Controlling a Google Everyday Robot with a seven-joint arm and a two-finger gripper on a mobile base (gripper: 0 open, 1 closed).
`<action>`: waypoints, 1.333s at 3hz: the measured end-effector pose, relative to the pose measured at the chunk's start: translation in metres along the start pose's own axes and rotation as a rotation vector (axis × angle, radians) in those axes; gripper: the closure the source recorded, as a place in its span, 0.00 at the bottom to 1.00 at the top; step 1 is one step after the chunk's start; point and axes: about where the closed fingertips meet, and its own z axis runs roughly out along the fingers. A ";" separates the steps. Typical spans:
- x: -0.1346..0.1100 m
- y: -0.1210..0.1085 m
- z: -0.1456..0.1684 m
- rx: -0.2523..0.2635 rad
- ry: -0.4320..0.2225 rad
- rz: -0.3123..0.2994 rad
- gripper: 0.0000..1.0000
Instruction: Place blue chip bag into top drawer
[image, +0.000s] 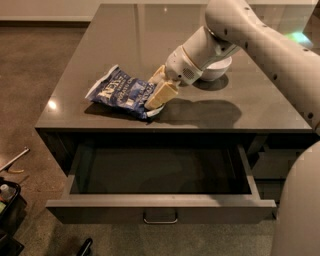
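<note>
The blue chip bag (121, 90) lies flat on the dark grey counter (125, 40), near its front edge and left of centre. My gripper (156, 86) is lowered onto the bag's right end. It is open, with one cream finger (161, 94) on the near side and the other on the far side of the bag's edge. The top drawer (160, 208) is pulled out below the counter's front, empty inside, with a small metal pull handle (160, 220) at centre.
A white bowl (218, 71) stands on the counter behind my arm, partly hidden. Narrower drawers (270, 172) sit at the right of the open drawer. My white body (300, 210) fills the lower right. Small objects (10, 165) lie on the floor at the left.
</note>
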 end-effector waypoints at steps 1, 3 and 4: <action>0.000 0.000 0.000 0.000 0.000 0.000 0.88; -0.006 0.019 -0.028 -0.030 -0.022 -0.022 1.00; -0.010 0.063 -0.078 0.007 -0.046 -0.006 1.00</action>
